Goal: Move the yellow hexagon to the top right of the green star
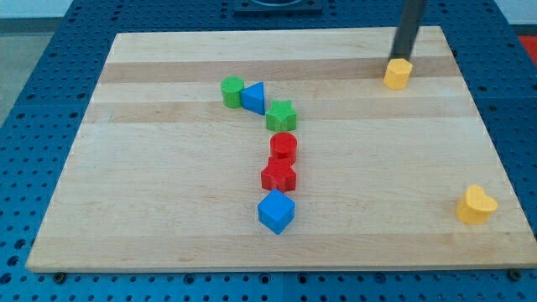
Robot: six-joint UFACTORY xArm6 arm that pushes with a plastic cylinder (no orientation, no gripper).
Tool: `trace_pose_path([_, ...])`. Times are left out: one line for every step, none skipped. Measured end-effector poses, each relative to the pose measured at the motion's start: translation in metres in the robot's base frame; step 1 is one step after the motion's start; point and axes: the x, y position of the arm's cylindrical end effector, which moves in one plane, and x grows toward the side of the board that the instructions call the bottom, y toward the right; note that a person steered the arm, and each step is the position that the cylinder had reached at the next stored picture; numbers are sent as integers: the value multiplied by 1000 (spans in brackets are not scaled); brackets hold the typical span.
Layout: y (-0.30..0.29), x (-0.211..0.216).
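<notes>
In the one camera view, I am looking at a pale wooden worktop [168, 218] sitting on a blue perforated base [33, 101]. My dark rod is coming down from the view's top toward the worktop's top right corner, and my tip [403, 57] is resting just above the yellow hexagon [398, 74], touching it or very nearly so on its far side. There is no pincer on this arm, only the straight rod, so nothing is opening or clamping.

The yellow hexagon is sitting near the worktop's top edge, toward the right corner, well apart from every other block. The green star [281, 115] is lying near the middle of the worktop, somewhat toward the top edge, so the hexagon is standing up and far to the right of it.

The star is sitting in a chain of blocks. A blue triangular block [253, 96] is touching its upper left, and a green block [232, 91], whose shape I cannot make out, is sitting just beside that. Below the star, a red cylinder [284, 147], a red star [278, 176] and a blue cube [276, 210] are running toward the bottom edge, each close to the next.

A yellow heart [476, 205] is lying alone near the worktop's bottom right corner.
</notes>
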Motion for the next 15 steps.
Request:
trace_pose_path([15, 25])
trace_pose_path([13, 35])
trace_pose_path([7, 35])
trace_pose_path([9, 16])
trace_pose_path([8, 14])
trace_pose_path([-10, 24])
trace_pose_path([-40, 56])
trace_pose_path([-65, 83])
trace_pose_path([-91, 103])
trace_pose_path([-113, 114])
trace_pose_path([-128, 117])
trace_pose_path([-128, 119])
trace_pose_path([-80, 138])
trace_pose_path([-58, 86])
trace_pose_path([-68, 83])
